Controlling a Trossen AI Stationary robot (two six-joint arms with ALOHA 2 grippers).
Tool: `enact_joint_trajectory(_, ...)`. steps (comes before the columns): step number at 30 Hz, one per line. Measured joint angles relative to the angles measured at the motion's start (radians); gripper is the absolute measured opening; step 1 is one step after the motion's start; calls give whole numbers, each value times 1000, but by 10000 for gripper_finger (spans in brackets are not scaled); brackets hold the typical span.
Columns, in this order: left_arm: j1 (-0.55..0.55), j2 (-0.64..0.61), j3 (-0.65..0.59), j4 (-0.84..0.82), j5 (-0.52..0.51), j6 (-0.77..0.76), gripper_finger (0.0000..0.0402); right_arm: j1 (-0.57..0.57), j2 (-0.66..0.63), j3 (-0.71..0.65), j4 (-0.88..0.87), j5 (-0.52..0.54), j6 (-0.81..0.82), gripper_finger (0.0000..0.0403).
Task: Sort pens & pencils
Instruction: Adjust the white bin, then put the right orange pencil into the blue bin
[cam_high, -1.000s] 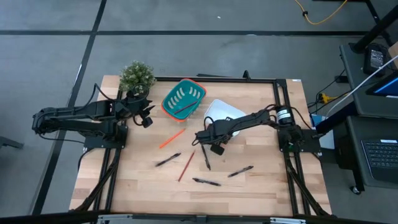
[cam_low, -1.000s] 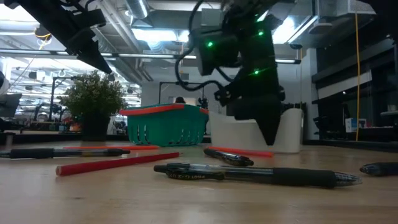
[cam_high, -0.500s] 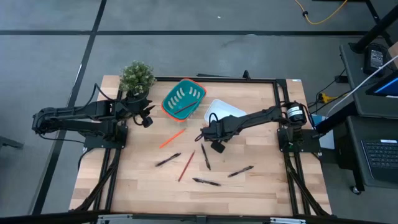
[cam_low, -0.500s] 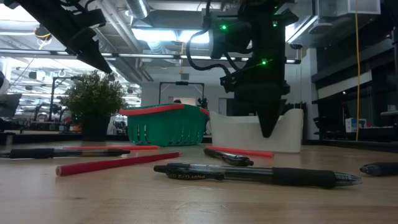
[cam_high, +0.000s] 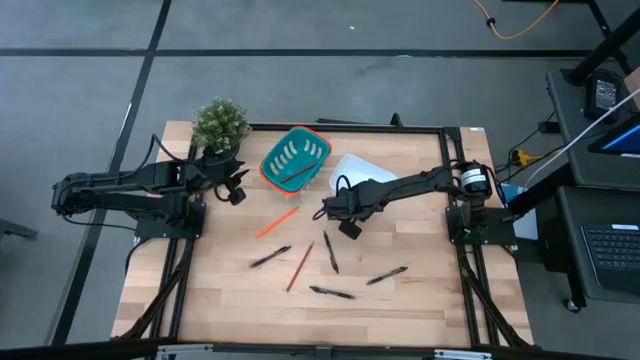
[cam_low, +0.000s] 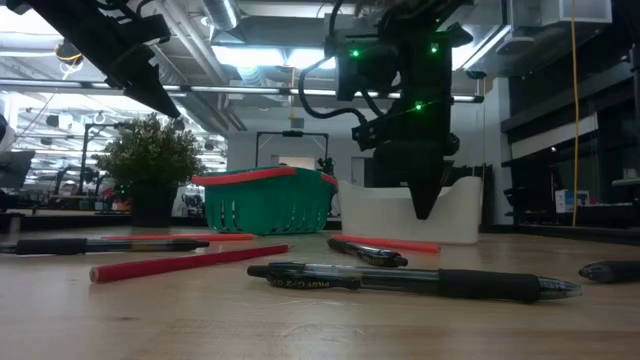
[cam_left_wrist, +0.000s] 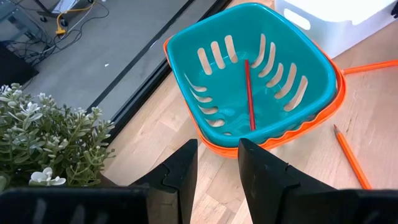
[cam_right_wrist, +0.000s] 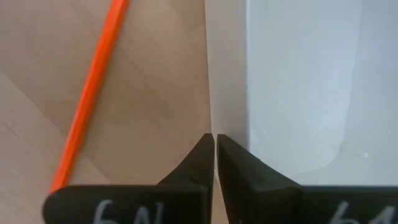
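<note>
Several black pens lie flat on the wood table: one (cam_high: 270, 257), one (cam_high: 330, 252), one (cam_high: 385, 275) and the nearest (cam_high: 332, 292). Two orange pencils (cam_high: 277, 222) (cam_high: 300, 265) lie among them, and a third pencil (cam_left_wrist: 249, 93) rests in the teal basket (cam_high: 295, 160). My right gripper (cam_high: 325, 212) is shut with nothing in it and points down beside the white bin's (cam_high: 362, 180) near-left wall (cam_right_wrist: 298, 81), above the table. My left gripper (cam_left_wrist: 217, 165) hangs open at the far left, short of the basket.
A potted plant (cam_high: 220, 122) stands at the far left corner, close behind my left gripper. The black frame rails (cam_high: 445, 180) run along the table's sides. Bare wood (cam_high: 220, 290) lies at the near left.
My right gripper has risen a little and gone toward the table's far edge, closer to the white bin. It has tipped to point more steeply down and has stayed shut. The pens and pencils have not moved.
</note>
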Motion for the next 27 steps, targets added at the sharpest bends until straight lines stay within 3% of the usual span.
enact_joint_trajectory(15, 0, 0, 0, 0, 0, 0, 110, 133, 0, 22, 86, -77, 69, 22)
enact_joint_trajectory(20, 0, 0, 0, 1, 0, 0, 110, 142, 0, 18, 137, -158, 74, 22)
enact_joint_trajectory(27, 0, 0, 0, 1, 0, 0, 110, 135, 0, 18, 156, -183, 74, 32)
